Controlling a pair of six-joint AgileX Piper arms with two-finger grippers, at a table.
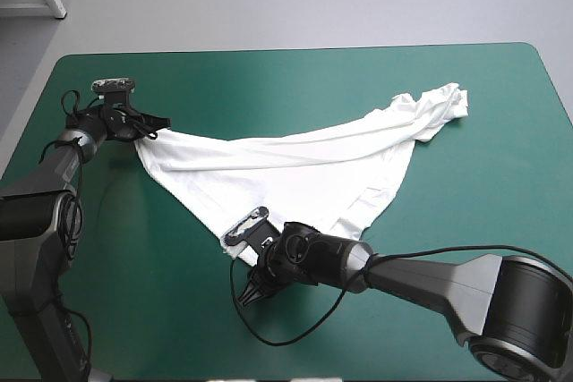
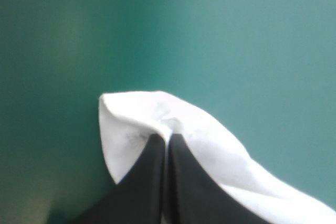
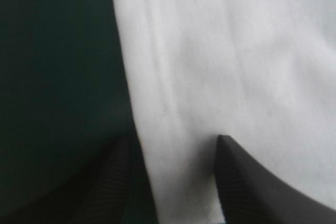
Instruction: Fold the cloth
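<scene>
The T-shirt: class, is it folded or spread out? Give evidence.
Spread, not folded: the T-shirt lies stretched as a rough triangle, one corner held by the left gripper, the far end bunched.

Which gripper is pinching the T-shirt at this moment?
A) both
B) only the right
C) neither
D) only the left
D: the left gripper is shut on a corner of the T-shirt, while the right gripper stands open at the shirt's edge.
</scene>
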